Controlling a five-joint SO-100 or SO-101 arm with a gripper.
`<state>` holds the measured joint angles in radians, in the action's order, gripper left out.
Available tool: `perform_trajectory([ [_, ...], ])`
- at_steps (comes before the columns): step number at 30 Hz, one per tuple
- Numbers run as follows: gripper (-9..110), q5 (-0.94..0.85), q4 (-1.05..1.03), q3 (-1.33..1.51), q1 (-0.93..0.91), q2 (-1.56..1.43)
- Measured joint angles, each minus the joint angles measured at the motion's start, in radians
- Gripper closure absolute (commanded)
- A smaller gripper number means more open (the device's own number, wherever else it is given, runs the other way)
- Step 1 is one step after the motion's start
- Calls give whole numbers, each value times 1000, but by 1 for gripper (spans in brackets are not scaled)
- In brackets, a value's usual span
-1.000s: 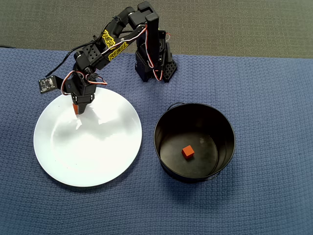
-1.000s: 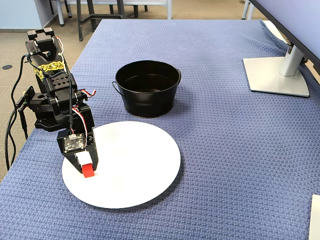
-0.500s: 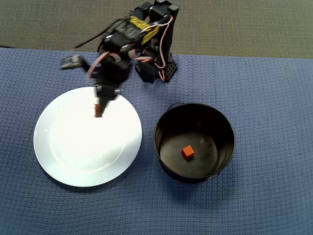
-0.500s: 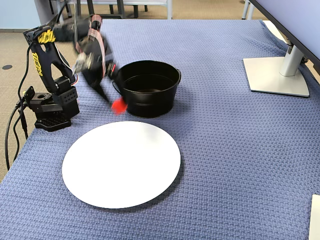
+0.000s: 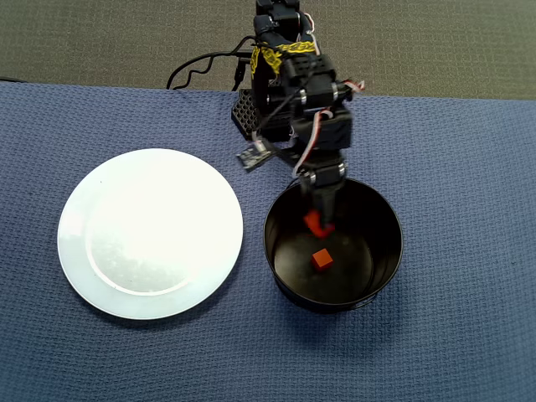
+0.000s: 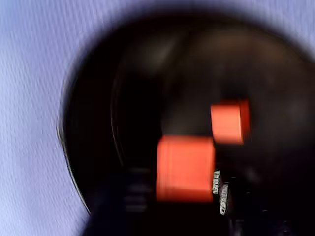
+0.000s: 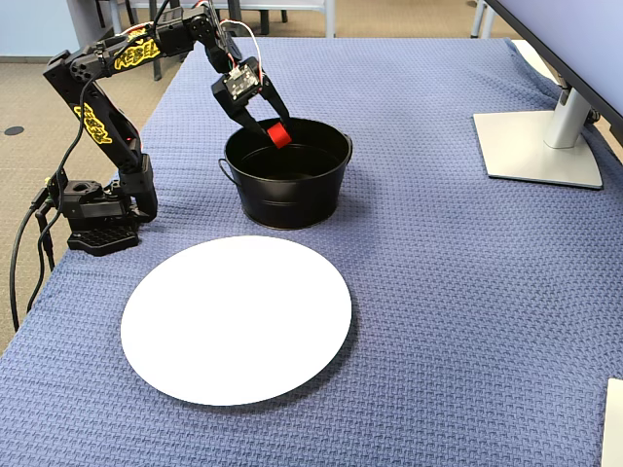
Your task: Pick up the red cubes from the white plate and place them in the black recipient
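Red cube (image 5: 315,223) in jaws over black recipient (image 5: 385,251), yellow lettering unreadable

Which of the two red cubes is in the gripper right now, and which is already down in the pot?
The cube nearer the pot's rim is held in the gripper. The other cube lies loose on the pot floor, clear of the fingers.

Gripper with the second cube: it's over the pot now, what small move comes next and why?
Probably open the jaws and let go. The gripper holds a red cube above the mouth of the black pot, inside its rim in the overhead view. The other cube already lies on the pot floor and the white plate is bare, so a release here should finish the job.
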<state>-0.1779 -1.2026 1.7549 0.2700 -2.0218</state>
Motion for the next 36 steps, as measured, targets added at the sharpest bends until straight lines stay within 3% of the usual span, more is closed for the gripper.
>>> perform_trajectory([
  [4, 86, -11, 0, 55, -147, -123],
  [8, 91, -2, 0, 245, -348, -302],
  [11, 93, 34, 3, 413, -391, -417],
  [23, 95, 78, 15, 890, -250, -813],
  [36, 98, 75, 52, 1112, -210, -948],
])
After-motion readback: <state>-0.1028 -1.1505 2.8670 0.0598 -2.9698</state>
